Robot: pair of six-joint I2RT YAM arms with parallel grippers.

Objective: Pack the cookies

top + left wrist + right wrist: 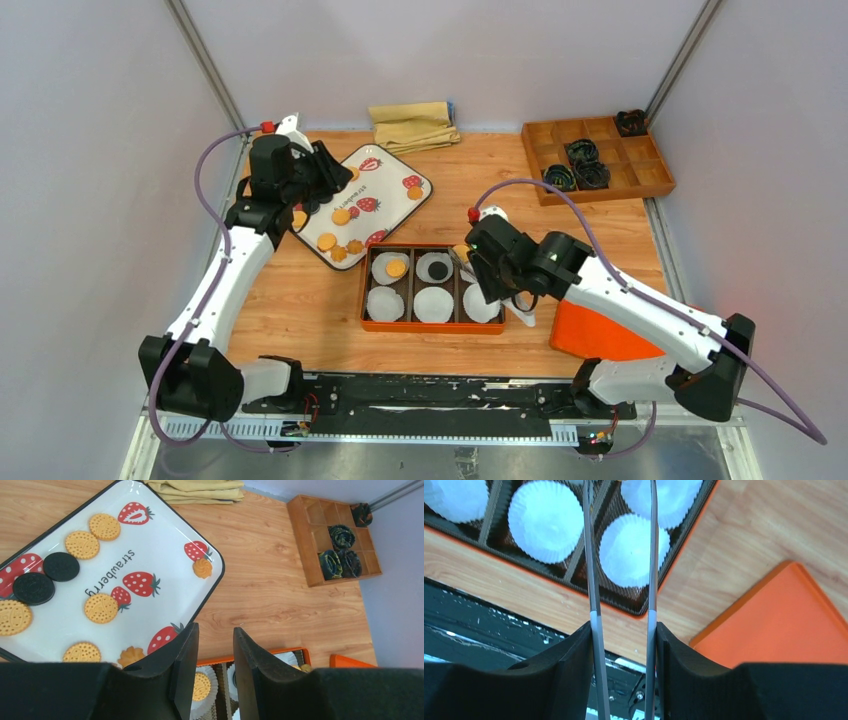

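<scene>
Flat round cookies (101,608), mostly golden and dotted, two black, are spread on the strawberry tray (165,525) at far left below the half-open, empty left gripper (216,647), while metal tongs (592,580) are clamped in the right gripper (623,630) over the near box (365,290).

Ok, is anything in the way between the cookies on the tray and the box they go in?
Nothing lies between the cookies on the tray and the box. The right gripper, shut on tongs, hangs over the box's right-hand cups; the other cups are uncovered.
</scene>
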